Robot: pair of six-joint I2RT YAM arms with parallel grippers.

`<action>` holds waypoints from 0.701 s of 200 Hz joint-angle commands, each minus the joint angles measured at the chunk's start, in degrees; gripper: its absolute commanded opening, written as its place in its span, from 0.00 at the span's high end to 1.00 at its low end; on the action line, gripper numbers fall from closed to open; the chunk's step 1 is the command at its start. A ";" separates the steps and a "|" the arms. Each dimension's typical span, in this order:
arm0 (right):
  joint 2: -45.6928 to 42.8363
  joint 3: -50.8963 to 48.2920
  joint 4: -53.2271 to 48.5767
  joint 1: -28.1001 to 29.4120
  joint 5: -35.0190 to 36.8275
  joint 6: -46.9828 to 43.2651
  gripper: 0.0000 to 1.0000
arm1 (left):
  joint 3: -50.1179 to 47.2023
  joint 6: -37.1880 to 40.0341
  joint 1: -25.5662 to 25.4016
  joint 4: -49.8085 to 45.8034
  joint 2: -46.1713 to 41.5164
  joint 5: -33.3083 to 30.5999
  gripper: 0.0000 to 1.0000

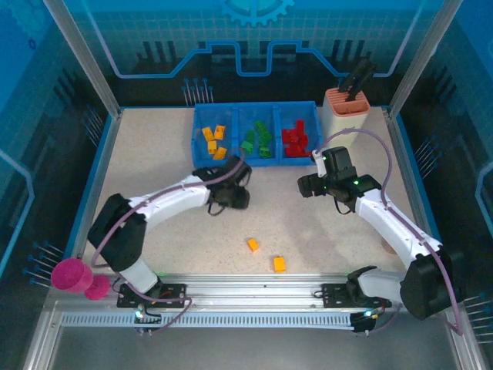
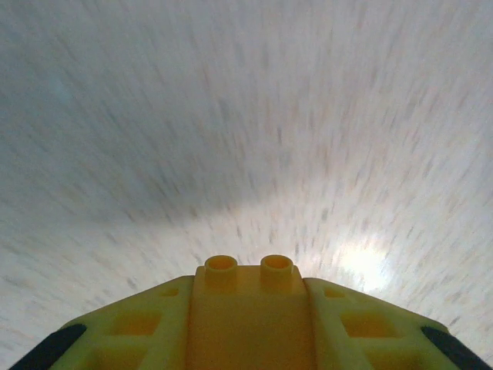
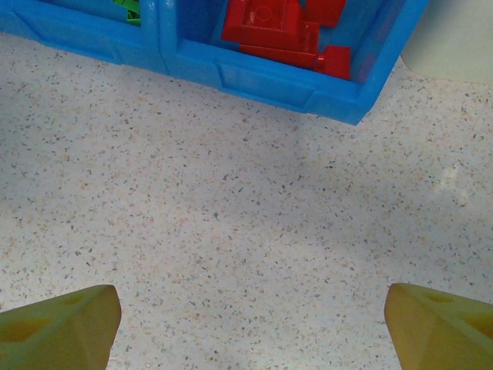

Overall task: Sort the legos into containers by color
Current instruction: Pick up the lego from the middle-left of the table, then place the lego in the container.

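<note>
Three compartments sit side by side in the blue tray (image 1: pixel 197 127) at the far side of the table (image 1: pixel 154 169). The left one holds orange-yellow legos (image 1: pixel 213 140), the middle one green legos (image 1: pixel 256 141) and the right one red legos (image 1: pixel 294 140). Two more orange-yellow bricks lie loose on the table nearer the arm bases, well apart from the tray. One loose brick (image 1: pixel 253 244) lies a little farther back and to the left of the other loose brick (image 1: pixel 279 264).

The left end effector (image 1: pixel 229 194) hangs over the table just in front of the tray's left compartment. In the left wrist view its yellow fingers (image 2: pixel 131 327) are closed in on a held orange-yellow brick (image 2: pixel 248 308), which sits between them with two studs showing at its front edge. The table beyond it is blurred.

The right end effector (image 3: pixel 250 308) hangs over bare table in front of the red compartment, its fingertips (image 3: pixel 62 324) spread wide with nothing between them.

A peach-and-white holder (image 1: pixel 347 112) with black tools stands just right of the tray.
</note>
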 commanded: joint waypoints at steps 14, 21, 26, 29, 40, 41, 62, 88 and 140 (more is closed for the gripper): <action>0.96 0.34 0.97 -0.94 -2.67 -0.03 0.10 | 9.96 9.82 8.64 0.93 -1.11 -8.10 0.66; 1.11 0.70 0.65 -0.94 -2.79 -0.26 0.10 | 11.29 10.75 10.17 2.20 -0.21 -8.85 0.66; 1.07 0.93 0.47 -0.94 -2.71 -0.42 0.10 | 12.18 11.40 11.28 3.29 0.43 -9.10 0.66; 1.06 1.06 0.39 -0.94 -2.52 -0.55 0.10 | 12.71 11.70 11.99 3.84 0.87 -9.25 0.65; 0.79 1.47 0.20 -1.08 -2.27 -0.99 0.10 | 15.01 11.70 14.49 5.59 2.95 -9.41 0.65; 0.75 1.49 0.20 -1.10 -2.18 -0.98 0.10 | 15.19 11.65 14.71 5.85 3.13 -9.35 0.65; -0.27 1.87 0.20 -1.03 -1.73 -1.63 0.09 | 19.18 10.49 18.30 9.57 8.12 -8.14 0.65; -1.52 1.78 0.28 -1.04 -1.80 -1.70 0.09 | 26.83 9.32 20.58 10.30 17.01 -6.84 0.66; -2.08 1.87 -0.95 -1.04 -1.39 -2.71 0.07 | 42.13 6.86 21.17 5.07 34.42 -2.93 0.65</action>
